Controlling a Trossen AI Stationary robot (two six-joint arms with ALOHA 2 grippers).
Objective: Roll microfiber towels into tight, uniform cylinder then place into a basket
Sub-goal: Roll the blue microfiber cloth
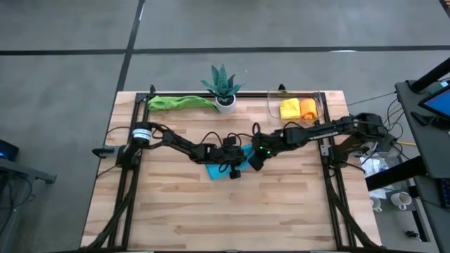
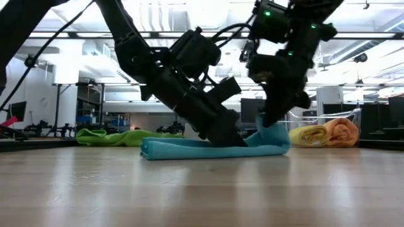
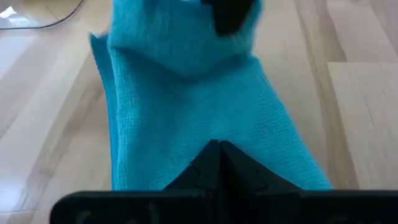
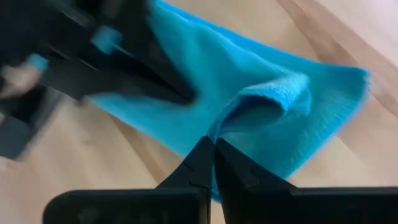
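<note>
Blue towel (image 2: pixel 208 149) under both shut tools, table centre.

2 rolled towels (image 1: pixel 298 108) in basket (image 1: pixel 273 102), right of plant (image 1: pixel 222 87)

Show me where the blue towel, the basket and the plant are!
Blue towel (image 2: pixel 189 149), low view, on its flat folded part.
Basket (image 1: pixel 322 107), high view, on its clear right rim.
Plant (image 1: pixel 222 81), high view, on its green leaves.
</note>
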